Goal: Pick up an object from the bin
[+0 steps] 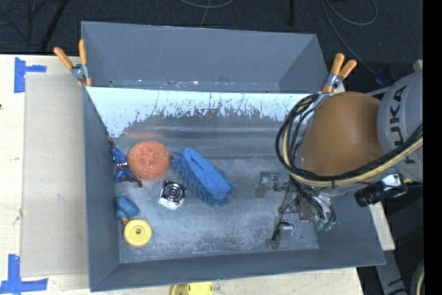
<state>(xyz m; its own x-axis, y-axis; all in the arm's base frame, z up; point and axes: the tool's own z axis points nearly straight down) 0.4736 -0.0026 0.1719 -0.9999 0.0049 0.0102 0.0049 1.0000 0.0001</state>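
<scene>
My gripper [273,211] is low over the bin floor in the right half, and it is open. Its two fingertips [279,234] stand apart with only bare floor between them. The nearest loose thing is a blue brush [202,176], lying at a slant in the middle, a good way left of the fingers. A small black and white round piece [171,193] lies just left of the brush's lower end. An orange rough ball [148,158] sits beside the brush's upper end.
A yellow disc with a blue handle [135,224] lies near the front left corner. A small blue and dark piece [121,166] rests against the left wall. The arm's orange dome and black cables hang over the right wall.
</scene>
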